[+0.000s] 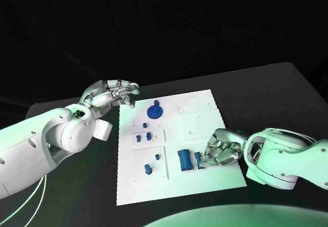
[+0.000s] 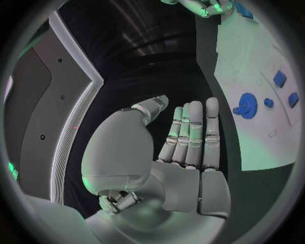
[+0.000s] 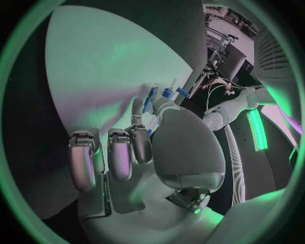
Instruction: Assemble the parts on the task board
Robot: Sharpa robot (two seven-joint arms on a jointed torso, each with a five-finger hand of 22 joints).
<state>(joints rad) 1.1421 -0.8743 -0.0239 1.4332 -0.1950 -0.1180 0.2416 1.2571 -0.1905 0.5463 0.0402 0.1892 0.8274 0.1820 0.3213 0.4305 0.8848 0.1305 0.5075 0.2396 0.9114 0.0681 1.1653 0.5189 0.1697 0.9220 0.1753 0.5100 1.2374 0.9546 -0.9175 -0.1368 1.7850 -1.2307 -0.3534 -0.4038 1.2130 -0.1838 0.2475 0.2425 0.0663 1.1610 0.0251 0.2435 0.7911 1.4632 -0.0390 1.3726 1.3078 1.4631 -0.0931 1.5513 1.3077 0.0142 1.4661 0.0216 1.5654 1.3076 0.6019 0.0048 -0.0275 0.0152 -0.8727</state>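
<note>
The right robot hand [image 1: 220, 150] is held over the near right part of the task board [image 1: 203, 120], its fingers curled above two upright blue parts [image 1: 190, 159]. Neither of these is touched by the fingertips [image 3: 137, 109], though whether anything is gripped cannot be told, the palm standing in the way.

The left robot hand [image 1: 112, 93] is held above the desk [image 1: 81, 173] just off the board's far left corner; its fingers [image 2: 193, 133] are seen straight and side by side, with nothing in them.

Nearest that hand a round blue part [image 1: 155, 112] lies on the board. Smaller blue parts [image 1: 143, 136] are set further along, and others [image 1: 150, 166] stand below the right hand.
</note>
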